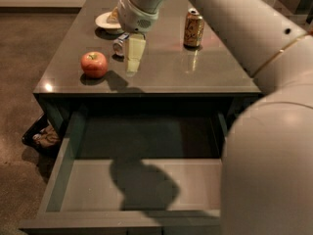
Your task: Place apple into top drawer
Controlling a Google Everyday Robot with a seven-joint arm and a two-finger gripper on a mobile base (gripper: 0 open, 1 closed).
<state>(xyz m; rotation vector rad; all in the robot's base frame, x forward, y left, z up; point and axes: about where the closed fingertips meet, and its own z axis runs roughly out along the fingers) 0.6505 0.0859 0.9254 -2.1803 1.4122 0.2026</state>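
Observation:
The red-orange apple (94, 64) sits on the left part of the dark grey counter (195, 72), near its front edge. My gripper (134, 53) hangs over the counter just right of the apple and a little behind it, apart from it and holding nothing. The top drawer (60, 166) is pulled wide open below the counter's front edge. Its light grey bottom is bare except for my arm's shadow.
A soda can (119, 43) lies on its side just behind the gripper, partly hidden. A white plate (106, 21) sits behind it. An orange-brown can (194, 27) stands upright at the right. A dark basket (41, 136) is on the floor at the left. My arm fills the right side.

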